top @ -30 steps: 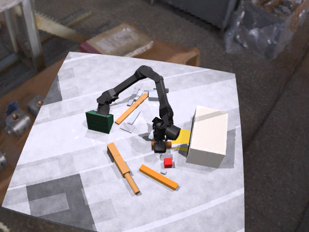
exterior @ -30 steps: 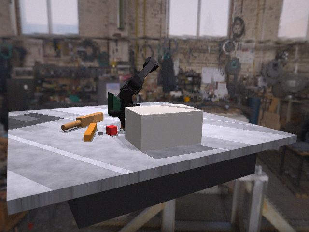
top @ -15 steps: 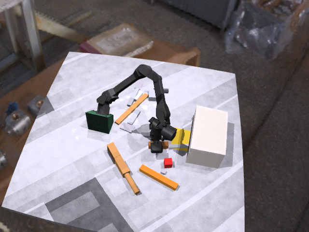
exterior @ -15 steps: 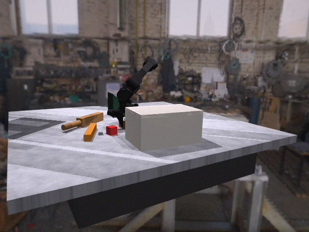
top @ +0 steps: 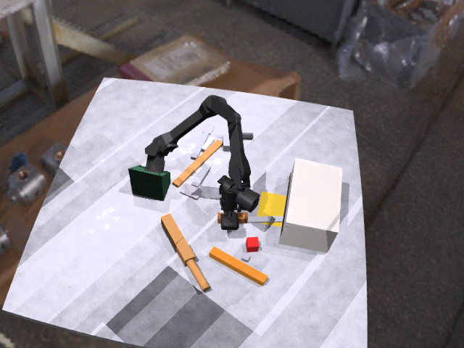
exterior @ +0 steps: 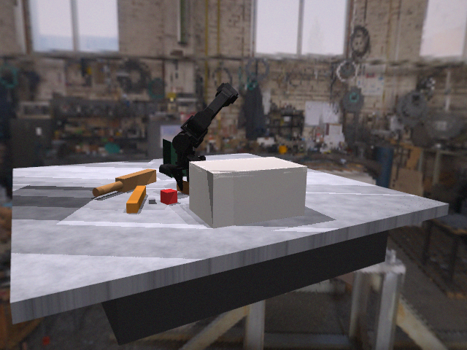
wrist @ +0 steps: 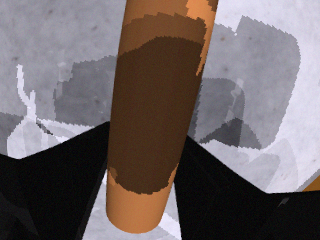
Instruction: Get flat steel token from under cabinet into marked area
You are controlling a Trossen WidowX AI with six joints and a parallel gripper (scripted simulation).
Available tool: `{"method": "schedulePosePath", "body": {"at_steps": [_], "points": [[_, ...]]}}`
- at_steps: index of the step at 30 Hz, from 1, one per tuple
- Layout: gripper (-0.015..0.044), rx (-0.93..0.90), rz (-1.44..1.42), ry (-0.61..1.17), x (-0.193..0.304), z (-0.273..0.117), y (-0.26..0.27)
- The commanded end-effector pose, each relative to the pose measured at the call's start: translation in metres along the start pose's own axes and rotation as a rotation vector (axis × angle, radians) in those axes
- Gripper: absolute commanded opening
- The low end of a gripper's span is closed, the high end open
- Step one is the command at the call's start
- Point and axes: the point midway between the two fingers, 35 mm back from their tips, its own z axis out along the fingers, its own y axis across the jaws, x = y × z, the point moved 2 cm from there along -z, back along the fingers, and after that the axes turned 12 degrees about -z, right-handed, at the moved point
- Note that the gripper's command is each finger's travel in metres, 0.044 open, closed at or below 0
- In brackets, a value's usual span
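My gripper (top: 230, 221) (wrist: 144, 135) is shut on the round orange-brown handle (top: 243, 217) (wrist: 150, 115) of a tool, low over the table. The tool's thin grey blade (top: 258, 219) reaches from the handle across the near part of the yellow marked area (top: 271, 204) to the cabinet's front edge. The pale box-shaped cabinet (top: 315, 194) (exterior: 260, 195) stands just beyond the marked area. Its vent slots do not show, and the steel token is not visible in any view. Whether the blade's tip is under the cabinet is hard to tell.
A red cube (top: 251, 243) (exterior: 168, 196), a small grey block (top: 246, 258) (exterior: 152, 200) and an orange bar (top: 238, 265) (exterior: 136, 199) lie near the gripper. A wooden paddle-like piece (top: 180, 243) (exterior: 136, 179) lies farther left. Another orange strip (top: 198, 162) and several grey pieces lie behind the arm.
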Motion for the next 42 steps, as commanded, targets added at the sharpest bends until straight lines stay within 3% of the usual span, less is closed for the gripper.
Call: {"method": "schedulePosePath", "body": {"at_steps": [1,42], "points": [[0.0000,-0.004,0.004,0.005,0.010,0.001,0.002],[0.0000,-0.003,0.006,0.008,0.074,0.001,0.011]]}}
